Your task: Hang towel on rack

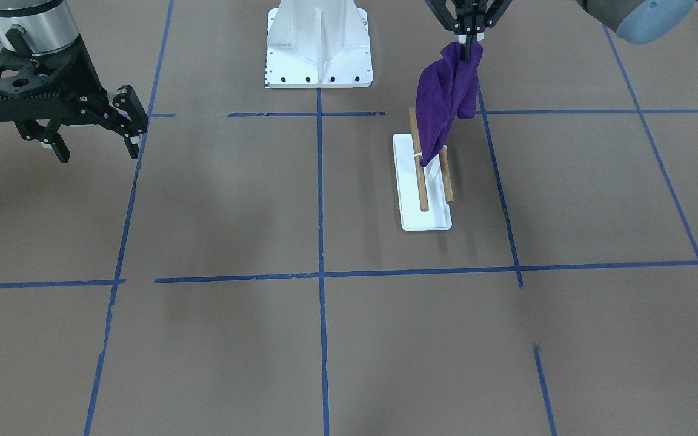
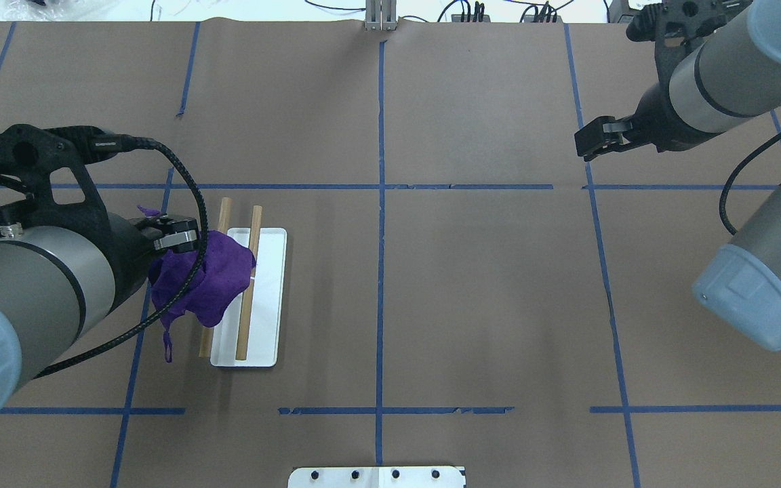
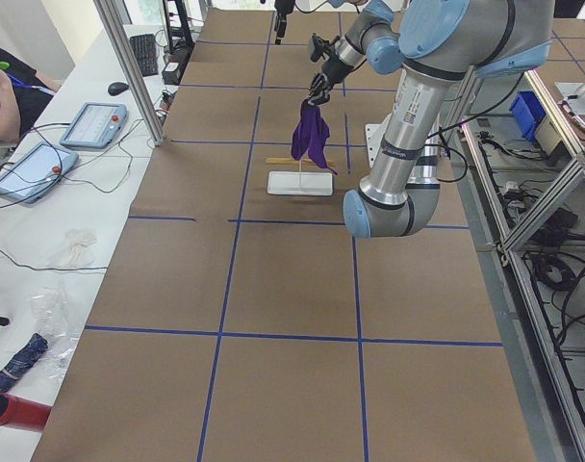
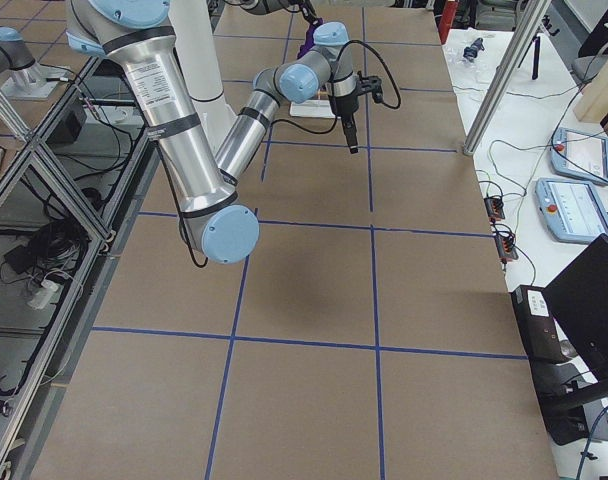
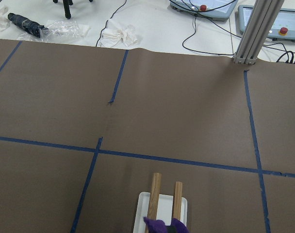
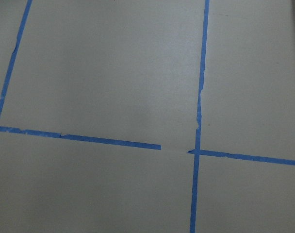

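A purple towel (image 1: 446,103) hangs bunched from my left gripper (image 1: 469,41), which is shut on its top corner. The towel's lower tip dangles between the two wooden rods of the rack (image 1: 420,181), near the rods' far end. From overhead the towel (image 2: 204,281) covers part of the left rod and reaches the right rod of the rack (image 2: 249,305). The left wrist view shows the rods (image 5: 155,194) and a bit of towel (image 5: 164,226) at the bottom edge. My right gripper (image 1: 97,151) is open and empty, well away from the rack on the other side of the table.
A large white pedestal (image 1: 319,48) with bolt holes stands at the robot's side of the table, also in the overhead view (image 2: 377,476). Blue tape lines mark the brown table (image 1: 325,339). Tablets and cables lie on the side bench (image 3: 42,164).
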Controlling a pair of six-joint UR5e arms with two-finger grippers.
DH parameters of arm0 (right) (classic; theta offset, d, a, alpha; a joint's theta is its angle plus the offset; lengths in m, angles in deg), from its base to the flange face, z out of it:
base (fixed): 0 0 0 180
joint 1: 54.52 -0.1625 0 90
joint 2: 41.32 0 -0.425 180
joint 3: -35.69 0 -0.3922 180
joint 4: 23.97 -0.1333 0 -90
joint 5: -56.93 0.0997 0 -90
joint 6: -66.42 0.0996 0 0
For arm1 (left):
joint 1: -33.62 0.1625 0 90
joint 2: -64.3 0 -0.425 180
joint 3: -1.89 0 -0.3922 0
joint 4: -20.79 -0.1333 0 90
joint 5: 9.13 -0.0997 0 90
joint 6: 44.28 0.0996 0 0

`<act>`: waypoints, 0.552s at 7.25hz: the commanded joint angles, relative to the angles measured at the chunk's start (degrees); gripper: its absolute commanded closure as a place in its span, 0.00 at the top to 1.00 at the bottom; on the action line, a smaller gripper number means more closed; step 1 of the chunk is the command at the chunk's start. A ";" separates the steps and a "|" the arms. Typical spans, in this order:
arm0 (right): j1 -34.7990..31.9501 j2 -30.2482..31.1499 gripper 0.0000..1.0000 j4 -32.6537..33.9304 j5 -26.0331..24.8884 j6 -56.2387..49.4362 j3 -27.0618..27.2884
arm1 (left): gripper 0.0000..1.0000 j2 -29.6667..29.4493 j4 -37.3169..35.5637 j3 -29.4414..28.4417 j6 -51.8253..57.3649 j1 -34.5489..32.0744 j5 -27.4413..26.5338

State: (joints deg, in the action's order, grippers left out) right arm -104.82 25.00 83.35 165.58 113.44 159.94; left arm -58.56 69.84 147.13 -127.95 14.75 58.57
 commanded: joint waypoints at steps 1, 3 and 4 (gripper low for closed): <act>0.02 0.05 1.00 0.00 0.08 0.00 0.12 | 0.00 0.43 0.08 -2.04 -0.09 2.15 -2.90; 0.02 0.13 1.00 0.09 0.16 0.00 0.21 | 0.00 0.43 0.61 -6.44 -0.09 2.42 -3.10; 0.02 0.13 1.00 0.09 0.17 0.00 0.21 | 0.00 0.61 0.61 -7.24 -0.09 2.43 -3.10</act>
State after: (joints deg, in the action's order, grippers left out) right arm -104.80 25.11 83.42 165.71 113.44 160.11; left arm -58.11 70.34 141.38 -128.06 17.06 55.60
